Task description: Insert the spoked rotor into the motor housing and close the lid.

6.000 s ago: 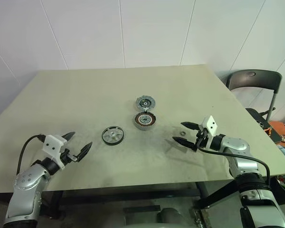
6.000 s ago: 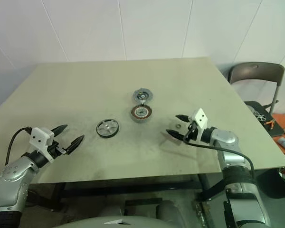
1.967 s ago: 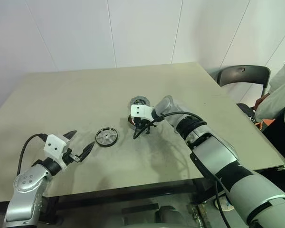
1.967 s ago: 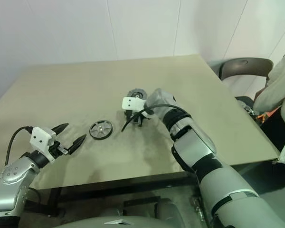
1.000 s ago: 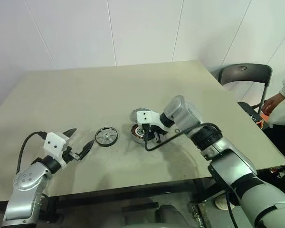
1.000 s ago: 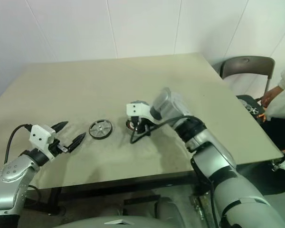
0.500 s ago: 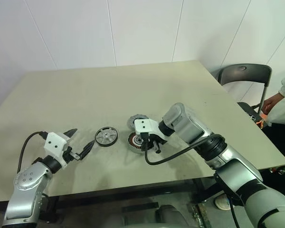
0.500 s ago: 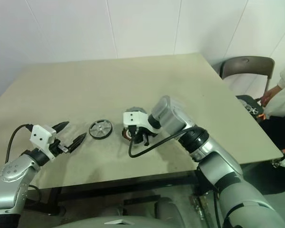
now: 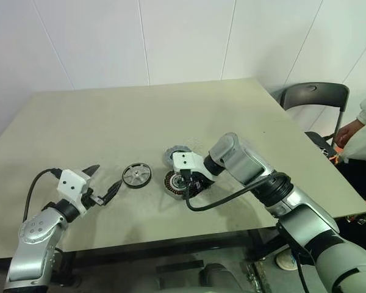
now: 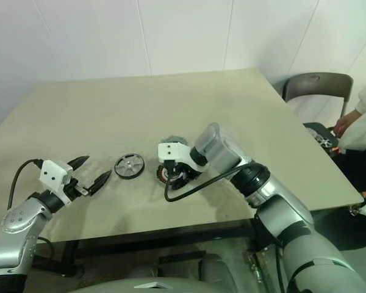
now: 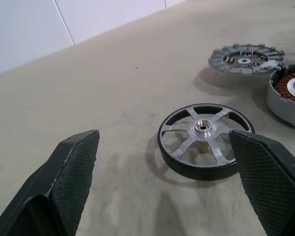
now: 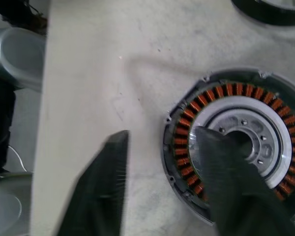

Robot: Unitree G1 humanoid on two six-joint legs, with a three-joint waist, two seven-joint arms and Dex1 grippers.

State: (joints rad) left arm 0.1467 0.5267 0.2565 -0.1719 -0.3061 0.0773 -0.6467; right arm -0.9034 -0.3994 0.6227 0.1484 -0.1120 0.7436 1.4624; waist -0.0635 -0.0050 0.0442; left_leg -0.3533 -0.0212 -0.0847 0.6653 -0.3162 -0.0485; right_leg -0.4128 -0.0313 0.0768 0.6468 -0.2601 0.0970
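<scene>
Straddling motor housing (image 12: pixel 236 147) rim, R fingers (image 12: pixel 226 182) spread; L fingers (image 11: pixel 71 167) spread wide, empty.

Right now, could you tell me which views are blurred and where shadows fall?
Right wrist view: the right gripper's fingers are smeared, the motor housing sharper. Left wrist view: crisp, with a soft shadow beside the spoked rotor. Head views: even light, faint shadows on the table.

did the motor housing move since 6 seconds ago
Yes. The motor housing sat directly against the lid; now it still lies against it, nearer the table's front edge, with the right gripper over it.
</scene>
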